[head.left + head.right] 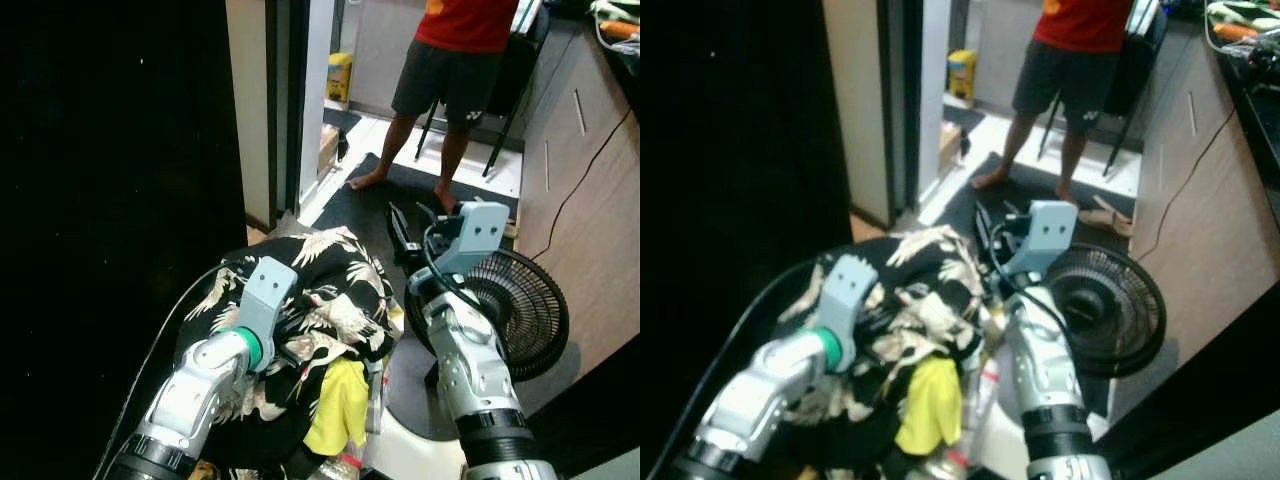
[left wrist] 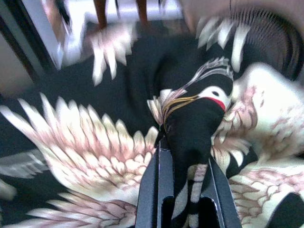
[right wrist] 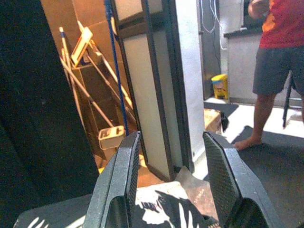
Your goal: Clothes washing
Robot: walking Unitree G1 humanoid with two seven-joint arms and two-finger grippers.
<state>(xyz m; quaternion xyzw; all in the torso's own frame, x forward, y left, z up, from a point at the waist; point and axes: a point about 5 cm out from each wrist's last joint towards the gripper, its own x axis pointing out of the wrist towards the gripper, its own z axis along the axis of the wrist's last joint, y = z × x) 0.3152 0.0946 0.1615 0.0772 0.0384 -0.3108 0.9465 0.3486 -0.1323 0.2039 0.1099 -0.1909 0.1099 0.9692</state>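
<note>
Two arms reach forward in your head views. Note the left gripper (image 2: 185, 190): in the left wrist view its black fingers (image 2: 154, 190) are pinching a raised fold of the black crane-print garment (image 1: 320, 290), the fabric bunched between them. Locate that garment in the left eye view as a heap directly ahead of the robot, lying over a pile that includes a yellow cloth (image 1: 338, 405) at its near edge. The left arm's wrist sits on top of this heap.

Check the right gripper (image 3: 173, 185) next. Its two fingers (image 3: 118, 185) stand spread apart with nothing between them. In the right wrist view it hangs above the far edge of the printed garment and points toward a folding door (image 3: 152, 85) and a recess holding mops and a broom (image 3: 90, 80).

Observe the black floor fan (image 1: 520, 305), which stands just to the right of the right arm, beside the clothing pile. A dark mat (image 1: 370, 200) lies on the floor beyond the pile.

Be aware that a person in a red shirt and dark shorts (image 1: 450, 70) stands barefoot at the far end of that mat, well apart from both grippers. A yellow container (image 1: 340, 75) sits on the floor past the doorway. A wooden cabinet front (image 1: 580, 170) runs along the right side.
</note>
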